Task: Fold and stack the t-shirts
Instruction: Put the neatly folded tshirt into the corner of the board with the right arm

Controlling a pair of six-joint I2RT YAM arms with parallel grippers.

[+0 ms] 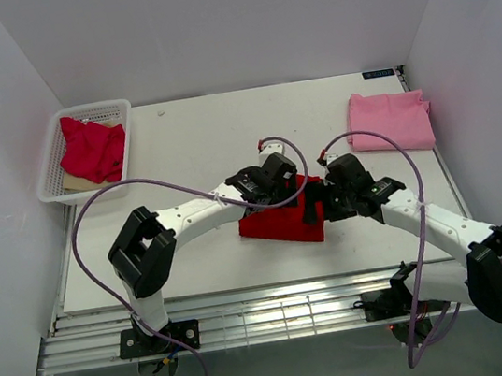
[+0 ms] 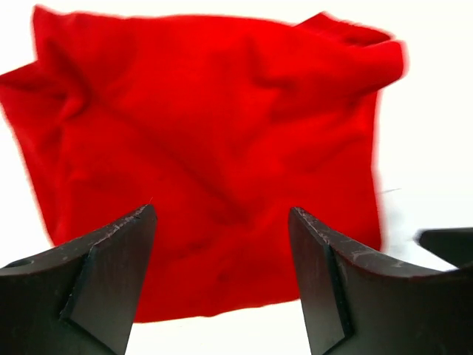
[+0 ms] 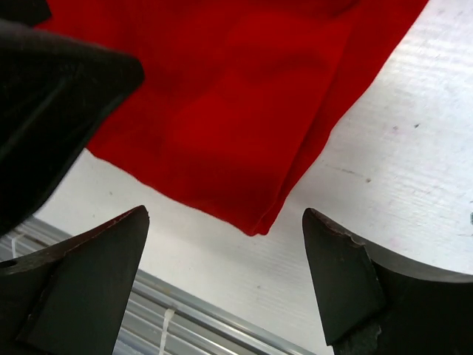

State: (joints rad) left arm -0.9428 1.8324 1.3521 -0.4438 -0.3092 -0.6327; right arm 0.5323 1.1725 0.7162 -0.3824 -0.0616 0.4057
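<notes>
A bright red t-shirt lies folded near the middle of the table; it also shows in the left wrist view and in the right wrist view. My left gripper hovers over its far edge, open and empty. My right gripper is at its right edge, open and empty, a folded corner of the shirt between its jaws. A light pink t-shirt lies folded at the back right. A crimson-red t-shirt lies crumpled in the white mesh basket.
The basket stands at the table's back left. A metal rail runs along the table's near edge. White walls close in the back and both sides. Purple cables loop over both arms.
</notes>
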